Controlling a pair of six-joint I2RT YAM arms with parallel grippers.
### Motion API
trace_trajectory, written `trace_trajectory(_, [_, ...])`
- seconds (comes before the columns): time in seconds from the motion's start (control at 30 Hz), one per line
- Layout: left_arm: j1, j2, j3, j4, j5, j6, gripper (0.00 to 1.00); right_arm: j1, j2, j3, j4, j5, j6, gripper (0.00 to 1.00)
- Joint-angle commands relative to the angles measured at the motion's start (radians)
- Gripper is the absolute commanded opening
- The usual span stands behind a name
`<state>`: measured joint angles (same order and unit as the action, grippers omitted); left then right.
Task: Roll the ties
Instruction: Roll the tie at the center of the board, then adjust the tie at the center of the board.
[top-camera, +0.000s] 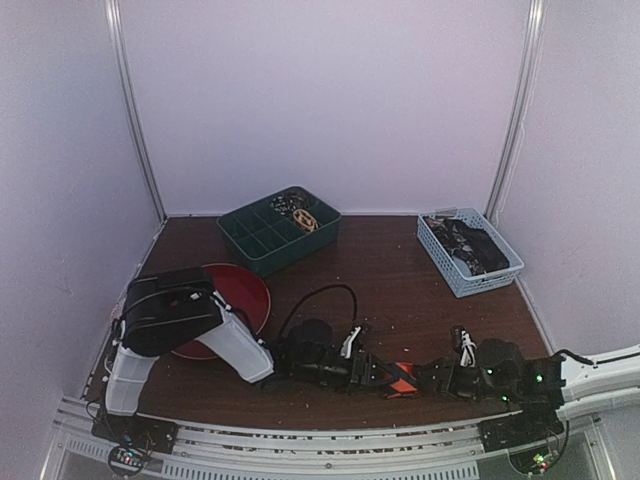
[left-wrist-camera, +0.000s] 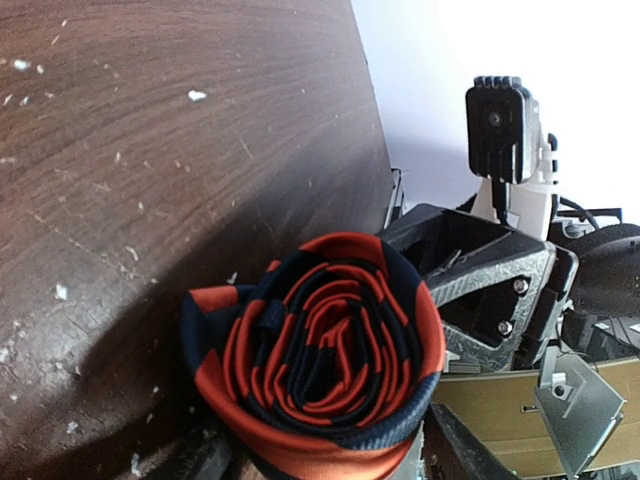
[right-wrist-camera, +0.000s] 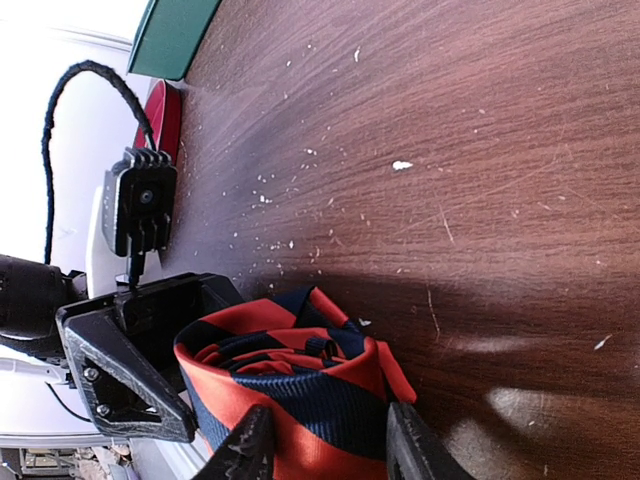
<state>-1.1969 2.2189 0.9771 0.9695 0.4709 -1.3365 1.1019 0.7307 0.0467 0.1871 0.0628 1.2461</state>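
Note:
A rolled tie (top-camera: 402, 378) with orange-red and dark stripes sits as a tight coil near the table's front edge, between the two arms. In the left wrist view the tie (left-wrist-camera: 320, 360) shows its spiral end and fills the gap of my left gripper (left-wrist-camera: 325, 465), whose fingers press its sides at the frame's bottom. In the right wrist view the tie (right-wrist-camera: 290, 400) is clamped between the black fingers (right-wrist-camera: 250, 445) of my right gripper (right-wrist-camera: 330, 450). From above, the left gripper (top-camera: 385, 376) and right gripper (top-camera: 420, 380) meet tip to tip at the coil.
A green compartment tray (top-camera: 262, 245) at the back holds small coils (top-camera: 297, 212) in one corner cell. A blue basket (top-camera: 455, 275) at the back right holds dark fabric. A red plate (top-camera: 240, 295) lies at the left. A black cable (top-camera: 320, 293) loops above the left arm.

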Motion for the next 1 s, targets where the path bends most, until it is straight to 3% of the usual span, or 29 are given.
trace_trajectory(0.0, [-0.016, 0.037, 0.002, 0.076, 0.026, -0.072, 0.62, 0.005, -0.005, -0.004, -0.059, -0.013, 0.008, 0.39])
trace_trajectory(0.27, [-0.016, 0.035, -0.027, 0.069, 0.005, -0.073, 0.58, 0.005, -0.093, 0.057, -0.22, 0.027, -0.008, 0.5])
trace_trajectory(0.47, [-0.015, 0.026, -0.037, 0.063, -0.002, -0.068, 0.56, 0.004, -0.163, 0.031, -0.233, 0.016, 0.002, 0.52])
trace_trajectory(0.97, [-0.014, -0.051, -0.123, 0.093, -0.078, -0.082, 0.58, 0.01, 0.053, -0.019, 0.104, -0.135, 0.059, 0.39])
